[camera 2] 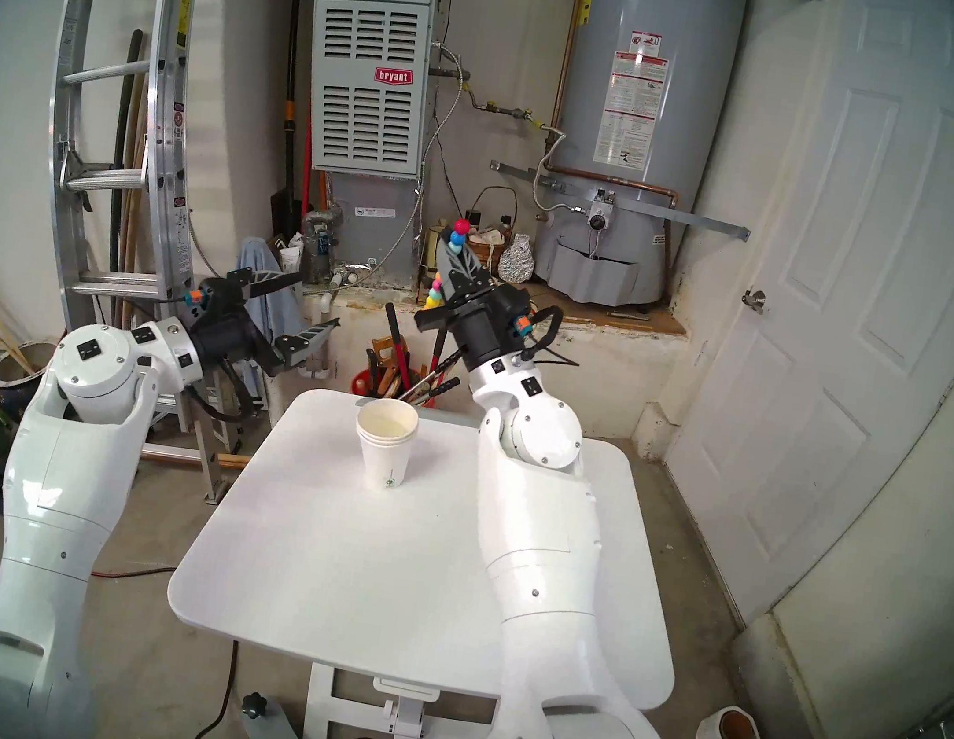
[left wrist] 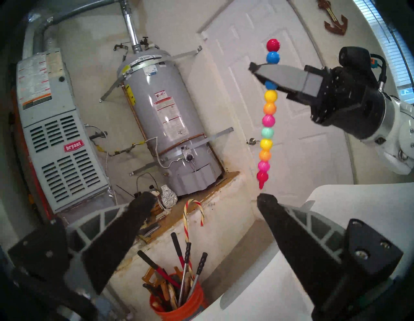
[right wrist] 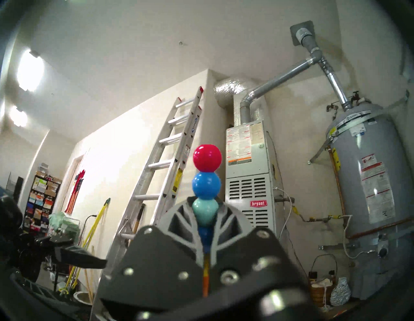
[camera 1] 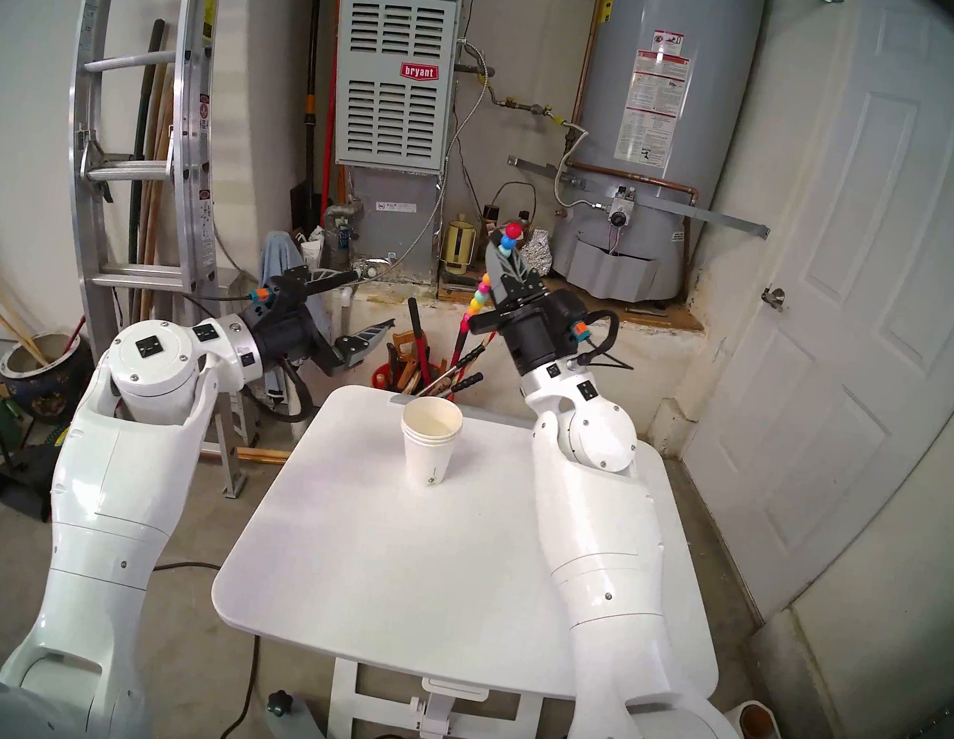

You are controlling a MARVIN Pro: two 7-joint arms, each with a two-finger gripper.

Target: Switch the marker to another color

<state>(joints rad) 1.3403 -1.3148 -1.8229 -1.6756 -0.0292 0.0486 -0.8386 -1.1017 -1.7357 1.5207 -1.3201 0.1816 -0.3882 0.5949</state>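
Above the far edge of the white table (camera 1: 432, 569), at about twelve o'clock from the stacked paper cups (camera 1: 430, 442), the right gripper (left wrist: 268, 75) holds the marker (left wrist: 267, 125) in the air, its jaws clamped on the stick near the upper end. In the left wrist view two beads, red over blue, stand clear above the fingers, and a long run of yellow, orange, pink and teal beads hangs below them, ending in a red pointed tip. The long axis runs close to upright, top at twelve o'clock, writing tip at six, leaning only slightly.

The left gripper (camera 1: 356, 314) is at nine o'clock from the marker, jaws spread wide and empty, well apart from the stick in the head views.

My reading is that the swap is partly through: a red bead sits on top and a red point shows at the bottom, but I cannot tell whether that tip is the new colour. What seems left is confirming the tip and setting the marker down, perhaps in the cups
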